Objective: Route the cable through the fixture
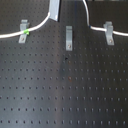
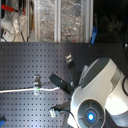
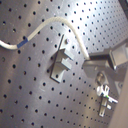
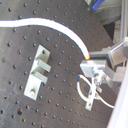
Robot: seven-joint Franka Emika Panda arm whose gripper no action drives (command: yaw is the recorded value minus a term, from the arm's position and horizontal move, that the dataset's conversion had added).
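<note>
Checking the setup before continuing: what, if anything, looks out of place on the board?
Nothing looks damaged. The cable runs from the left clip up to the gripper, bypassing the middle clip, which stands empty.

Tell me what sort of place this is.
Probably a robotics lab test bench: a black perforated board with bolted-on grey metal clips, a white cable strung across it, and a robot arm working over the board.

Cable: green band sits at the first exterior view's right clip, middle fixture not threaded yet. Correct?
No. The first exterior view shows the green band on the cable at the left clip, on the first exterior view's left. The middle fixture is not threaded yet.
</note>
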